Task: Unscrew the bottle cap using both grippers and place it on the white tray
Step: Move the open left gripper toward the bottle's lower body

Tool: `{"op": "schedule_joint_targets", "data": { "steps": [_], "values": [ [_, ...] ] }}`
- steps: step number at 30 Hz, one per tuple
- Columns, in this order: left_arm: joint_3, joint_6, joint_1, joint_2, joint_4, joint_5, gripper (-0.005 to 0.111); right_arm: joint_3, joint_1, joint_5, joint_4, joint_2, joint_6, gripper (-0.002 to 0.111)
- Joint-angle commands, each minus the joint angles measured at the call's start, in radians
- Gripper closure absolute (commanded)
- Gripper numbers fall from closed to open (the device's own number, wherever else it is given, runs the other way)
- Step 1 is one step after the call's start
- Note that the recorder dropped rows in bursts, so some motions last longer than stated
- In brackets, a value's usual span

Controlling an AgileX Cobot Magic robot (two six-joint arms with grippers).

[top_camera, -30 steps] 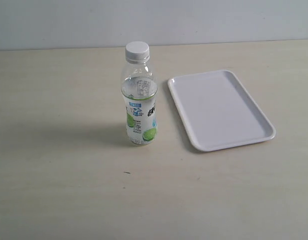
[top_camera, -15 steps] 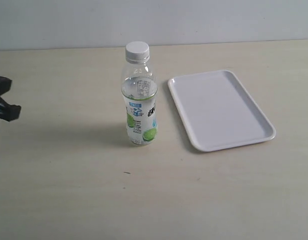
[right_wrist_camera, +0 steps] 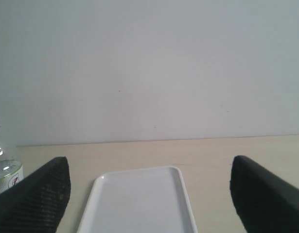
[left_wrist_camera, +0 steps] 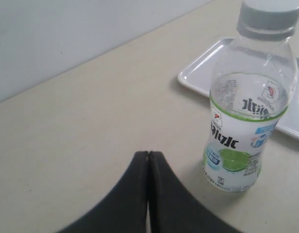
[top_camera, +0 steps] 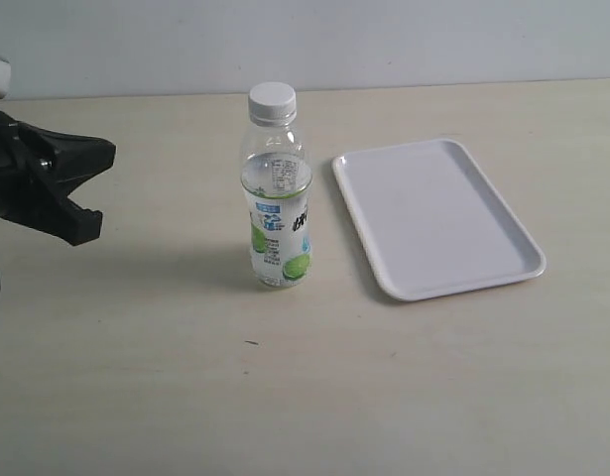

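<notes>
Bottle point(top_camera: 276, 213) upright on counter point(top_camera: 136, 377), cap point(top_camera: 272, 96) on, tray point(top_camera: 438, 218) just beside. Left pincer point(left_wrist_camera: 148, 162) closed, empty, apart from bottle. Right pincer point(right_wrist_camera: 149, 165) wide open, empty.

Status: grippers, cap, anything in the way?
Left gripper shut, clear of bottle. Right gripper open, empty. Cap on bottle. Nothing in the way.

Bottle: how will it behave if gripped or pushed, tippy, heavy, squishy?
Probably tippy: the bottle stands upright, tall on a narrow base, so a push near the bottle cap could topple it. Liquid seems to reach about the label's top, so some weight sits low. The clear wall may flex when squeezed.
</notes>
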Motion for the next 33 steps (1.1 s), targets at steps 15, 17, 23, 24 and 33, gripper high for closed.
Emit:
{"op": "schedule_joint_targets", "data": {
  "steps": [15, 17, 23, 24, 33],
  "values": [
    [0.000, 0.276, -0.005, 0.209, -0.043, -0.292, 0.107, 0.005, 0.000, -0.006, -0.002, -0.007, -0.004, 0.024],
    [0.000, 0.304, -0.005, 0.287, -0.043, -0.337, 0.107, 0.005, 0.000, -0.006, -0.002, -0.007, -0.004, 0.024],
    [0.000, 0.376, 0.010, 0.480, -0.061, -0.615, 0.107, 0.005, 0.000, -0.006, -0.002, -0.007, -0.004, 0.024],
    [0.000, 0.376, 0.023, 0.504, -0.056, -0.680, 0.107, 0.005, 0.000, -0.006, -0.002, -0.007, -0.004, 0.024],
    [0.000, 0.478, 0.067, 0.611, 0.040, -0.793, 0.107, 0.005, 0.000, -0.006, -0.002, -0.007, -0.004, 0.024]
  ]
}}
